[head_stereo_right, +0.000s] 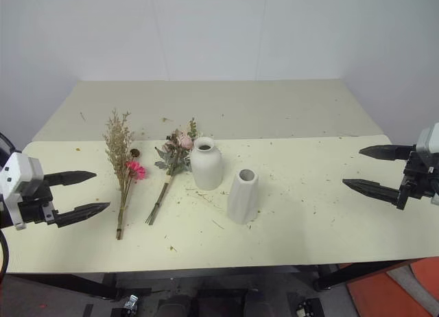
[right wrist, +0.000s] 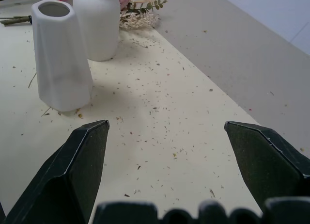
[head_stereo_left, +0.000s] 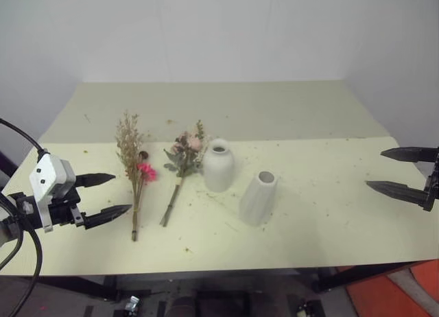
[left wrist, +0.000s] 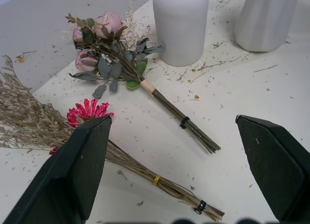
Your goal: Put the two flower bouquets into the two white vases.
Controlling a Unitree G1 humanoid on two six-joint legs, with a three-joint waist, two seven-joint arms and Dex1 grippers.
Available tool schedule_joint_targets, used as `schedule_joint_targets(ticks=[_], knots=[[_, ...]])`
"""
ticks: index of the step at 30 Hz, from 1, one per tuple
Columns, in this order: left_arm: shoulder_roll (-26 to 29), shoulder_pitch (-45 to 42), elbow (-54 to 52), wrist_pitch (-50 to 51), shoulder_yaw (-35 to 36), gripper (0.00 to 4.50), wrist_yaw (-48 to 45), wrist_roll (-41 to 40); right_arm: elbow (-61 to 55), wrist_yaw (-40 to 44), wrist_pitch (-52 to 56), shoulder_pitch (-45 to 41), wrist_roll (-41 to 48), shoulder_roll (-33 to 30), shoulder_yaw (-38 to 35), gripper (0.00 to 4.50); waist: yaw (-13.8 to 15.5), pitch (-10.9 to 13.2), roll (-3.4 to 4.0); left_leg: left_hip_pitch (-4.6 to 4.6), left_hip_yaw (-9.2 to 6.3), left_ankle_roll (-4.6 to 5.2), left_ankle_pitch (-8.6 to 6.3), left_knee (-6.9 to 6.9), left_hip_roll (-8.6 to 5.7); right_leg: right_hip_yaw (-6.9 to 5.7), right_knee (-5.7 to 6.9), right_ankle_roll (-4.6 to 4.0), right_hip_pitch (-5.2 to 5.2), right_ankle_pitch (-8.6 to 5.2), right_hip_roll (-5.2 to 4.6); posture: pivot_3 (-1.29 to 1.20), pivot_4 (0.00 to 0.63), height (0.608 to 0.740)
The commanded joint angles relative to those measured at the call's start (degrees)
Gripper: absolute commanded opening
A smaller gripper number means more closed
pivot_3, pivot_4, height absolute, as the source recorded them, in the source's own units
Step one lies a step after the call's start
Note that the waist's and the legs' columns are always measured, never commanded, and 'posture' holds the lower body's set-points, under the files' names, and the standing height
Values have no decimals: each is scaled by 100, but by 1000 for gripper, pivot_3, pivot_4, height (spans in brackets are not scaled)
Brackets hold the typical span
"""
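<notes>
Two bouquets lie flat on the pale table (head_stereo_left: 329,214), left of centre. The slim one of dried tan sprigs with a bright pink flower (head_stereo_left: 134,173) lies nearest my left gripper (head_stereo_left: 113,195), which hovers open just left of its stems. The fuller bouquet of pale pink roses and grey-green leaves (head_stereo_left: 182,162) lies beside it, its heads touching or close to the round-bellied white vase (head_stereo_left: 219,166). The tapered white vase (head_stereo_left: 258,197) stands upright to the right. My right gripper (head_stereo_left: 387,169) is open far to the right, with nothing between its fingers.
Dried flower crumbs are scattered over the table top. A darker strip of table (head_stereo_left: 226,108) runs along the back against a white wall. An orange object (head_stereo_left: 394,293) sits on the floor below the table's front right corner.
</notes>
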Motion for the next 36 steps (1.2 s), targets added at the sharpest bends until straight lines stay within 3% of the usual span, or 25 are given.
schedule_joint_targets(ticks=[1,8,13,17,21,29,32,36], knots=[[27,-74,-85,-95,44,4473,17,-36,-84,-22,-12,-125,35,-141,-67,4500,-3,0,0,2,2,0,0,0,1,2,1,-1,0,0,1,0,150,740],[-4,-27,-130,-59,29,4473,100,-6,-150,-9,15,-217,64,-101,95,4500,-11,0,0,8,16,0,-1,-3,2,14,1,-1,-2,1,4,0,150,740],[190,-339,-17,785,-316,4473,963,274,-100,-23,-39,-379,62,-77,242,4500,-9,0,-1,11,18,1,-1,-4,2,17,5,1,-2,2,4,0,150,740],[462,-951,-53,2106,-987,4473,1655,314,-67,-19,-75,-528,50,-41,369,4500,2,2,-6,12,17,1,-1,-4,0,18,4,4,0,4,8,0,150,740],[335,-2344,253,3907,-2258,4473,2490,475,-95,-45,-95,-644,80,53,489,4500,17,4,-9,8,17,2,-2,-4,-4,20,3,9,-2,7,10,0,150,740],[-403,-3788,1276,4819,-3705,4473,3246,1045,-338,-91,-37,-596,186,193,479,4500,-33,6,-13,6,18,2,-2,-4,-7,30,3,-17,-7,26,14,0,150,740],[-624,-4093,1759,4712,-4084,3981,3305,1272,-483,-103,2,-551,249,259,482,4500,-32,6,-13,6,18,2,-2,-4,-8,31,2,-16,-5,26,15,0,150,740],[-870,-4389,2311,4531,-4287,2712,3270,1467,-643,-120,34,-515,343,315,516,4500,-9,6,-13,7,18,2,-2,-4,-10,32,3,-17,-4,27,14,0,150,740]])
